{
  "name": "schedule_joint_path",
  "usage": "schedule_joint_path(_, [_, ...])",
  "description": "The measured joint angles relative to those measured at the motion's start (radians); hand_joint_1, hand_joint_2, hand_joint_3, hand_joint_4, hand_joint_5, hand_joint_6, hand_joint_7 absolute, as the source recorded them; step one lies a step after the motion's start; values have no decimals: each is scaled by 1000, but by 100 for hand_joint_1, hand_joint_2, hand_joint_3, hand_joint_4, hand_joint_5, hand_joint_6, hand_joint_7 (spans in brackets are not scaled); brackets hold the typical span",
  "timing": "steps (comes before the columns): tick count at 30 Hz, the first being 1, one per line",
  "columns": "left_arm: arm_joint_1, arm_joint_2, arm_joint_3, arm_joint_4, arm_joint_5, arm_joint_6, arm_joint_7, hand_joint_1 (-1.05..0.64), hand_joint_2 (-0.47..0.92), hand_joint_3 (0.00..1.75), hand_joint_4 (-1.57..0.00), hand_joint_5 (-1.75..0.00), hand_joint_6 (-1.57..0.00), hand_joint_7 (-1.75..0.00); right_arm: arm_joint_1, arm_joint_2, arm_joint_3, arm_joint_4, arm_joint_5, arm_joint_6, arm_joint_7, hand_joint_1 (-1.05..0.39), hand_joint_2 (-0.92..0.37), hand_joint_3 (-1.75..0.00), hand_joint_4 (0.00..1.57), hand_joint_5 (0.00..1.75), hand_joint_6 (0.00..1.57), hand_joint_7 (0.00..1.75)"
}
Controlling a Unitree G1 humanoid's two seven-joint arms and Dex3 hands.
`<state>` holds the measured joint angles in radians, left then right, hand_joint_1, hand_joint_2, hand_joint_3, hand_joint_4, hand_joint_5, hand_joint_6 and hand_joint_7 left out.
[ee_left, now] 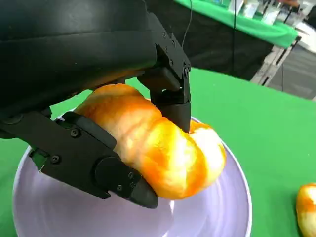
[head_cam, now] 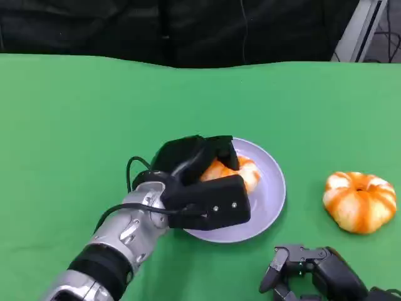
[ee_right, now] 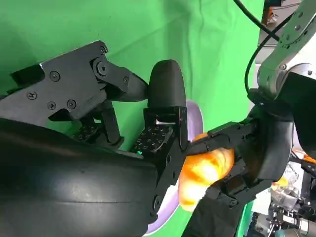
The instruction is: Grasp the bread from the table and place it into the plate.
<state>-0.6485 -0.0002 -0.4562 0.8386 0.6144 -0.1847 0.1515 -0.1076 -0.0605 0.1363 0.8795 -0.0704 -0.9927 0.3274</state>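
We see the left hand (head_cam: 203, 182) gripping the glossy orange-and-white bread (ee_left: 163, 150) just over the round lavender plate (head_cam: 269, 200) on the green-cloth desk (head_cam: 75, 125). Right hand (head_cam: 307, 266) sits near right, fingers closed, holding nothing; a ribbed round bun (head_cam: 359, 200) lies right of the plate.

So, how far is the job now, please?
Done: the bread is grasped and carried over the plate. In hand: the left hand grips it, fingers on both sides. Left: release it onto the plate. The right hand rests near another bread.
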Motion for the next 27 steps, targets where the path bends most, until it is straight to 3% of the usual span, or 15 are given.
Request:
schedule_joint_path(1, [-3, 0, -1, 0, 0, 1, -7, -29, 79, 0, -80, -74, -98, -31, 0, 0, 0, 0, -1, 0, -3, -13, -69, -86, 81, 144, 87, 108])
schedule_joint_path(3, [-7, 1, -2, -1, -6, 7, -32, -38, 82, 0, -91, -28, -98, -7, 0, 0, 2, -1, -4, 0, -5, -13, -69, -87, 81, 144, 87, 108])
schedule_joint_path(6, [-7, 4, -2, -2, -21, 16, -77, -54, 90, 4, -83, -5, -79, -1, 1, 0, 3, -5, -13, 0, -10, -13, -68, -87, 81, 144, 87, 108])
schedule_joint_path(9, [-7, 16, -9, -2, -23, 7, -84, -66, 92, 15, -76, -1, -67, 0, 1, 0, 3, -6, -13, 0, -10, -14, -68, -88, 80, 145, 86, 108])
schedule_joint_path(13, [-7, 37, -11, -5, -35, 4, -156, -89, 92, 57, -49, 0, -33, 0, 1, 0, 3, -6, -13, 0, -10, -12, -67, -89, 80, 145, 86, 109])
schedule_joint_path(21, [-7, 50, 18, -57, -99, 14, -272, -99, 92, 83, -35, 0, -14, 0, 1, 0, 3, -16, -12, 0, -9, -13, -66, -90, 80, 147, 87, 108])
schedule_joint_path(27, [1, 65, 41, -82, -154, -6, -296, -102, 92, 88, -30, 0, -6, 0, 1, 0, 3, -16, -11, 0, -4, -13, -66, -89, 79, 148, 87, 109])
